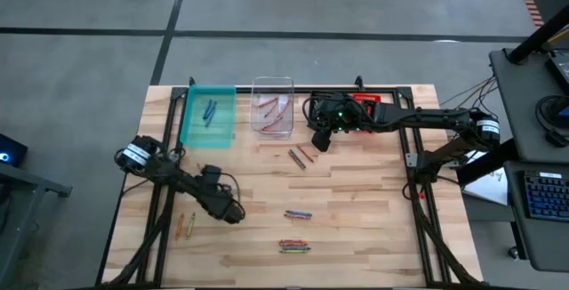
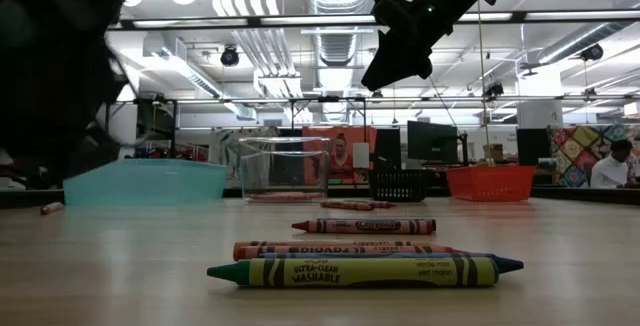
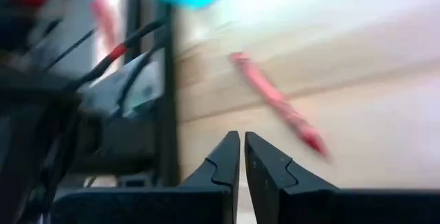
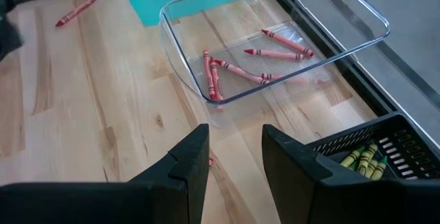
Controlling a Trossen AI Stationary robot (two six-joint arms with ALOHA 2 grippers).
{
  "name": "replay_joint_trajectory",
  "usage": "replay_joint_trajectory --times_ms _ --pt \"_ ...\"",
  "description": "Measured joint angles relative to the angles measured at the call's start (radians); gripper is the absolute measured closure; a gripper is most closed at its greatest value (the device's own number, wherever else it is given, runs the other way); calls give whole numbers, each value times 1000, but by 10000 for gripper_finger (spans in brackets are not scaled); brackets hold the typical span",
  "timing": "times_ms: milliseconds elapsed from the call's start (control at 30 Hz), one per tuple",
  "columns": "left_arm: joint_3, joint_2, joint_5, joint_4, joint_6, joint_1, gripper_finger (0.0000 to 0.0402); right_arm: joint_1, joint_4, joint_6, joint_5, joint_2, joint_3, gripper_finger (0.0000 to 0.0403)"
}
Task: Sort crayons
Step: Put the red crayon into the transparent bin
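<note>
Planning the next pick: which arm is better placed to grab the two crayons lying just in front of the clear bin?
Right. Its gripper hovers open beside that crayon pair near the clear bin; the left gripper is shut, farther away.

Two dark jointed arms, black cables, white label bands

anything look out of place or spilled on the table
Nothing spilled or damaged. The only things out of place are crayons not yet binned: a pair mid-table, a group near the front, another at the front edge, and three at the left. The clear bin holds only red crayons.
</note>
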Motion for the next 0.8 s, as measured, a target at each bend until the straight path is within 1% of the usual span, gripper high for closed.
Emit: replay_joint_trajectory --times_ms 67,100,200,267,367,467,533,633,767,800 --pt "28 -33 -32 44 130 11 399 0 6 0 0 0 0 280" --pt "34 -53 -52 74 219 16 400 0 7 0 0 0 0 280" --pt "37 -132 -87 220 621 17 401 0 7 0 0 0 0 280" --pt "37 -191 -61 290 870 16 401 0 7 0 0 0 0 280" --pt "31 -278 -27 319 1150 19 401 0 7 0 0 0 0 280" --pt "-7 -362 -23 314 1317 46 401 0 6 0 -1 0 0 280" --pt "-49 -416 -11 313 1381 83 401 2 6 0 -1 0 0 280" --pt "-124 -481 52 323 1455 152 401 4 6 0 -1 0 0 280" --pt "-209 -534 59 391 1613 244 402 4 6 -5 -1 0 0 280" --pt "-221 -538 59 394 1630 264 402 4 6 -5 -1 0 0 280"
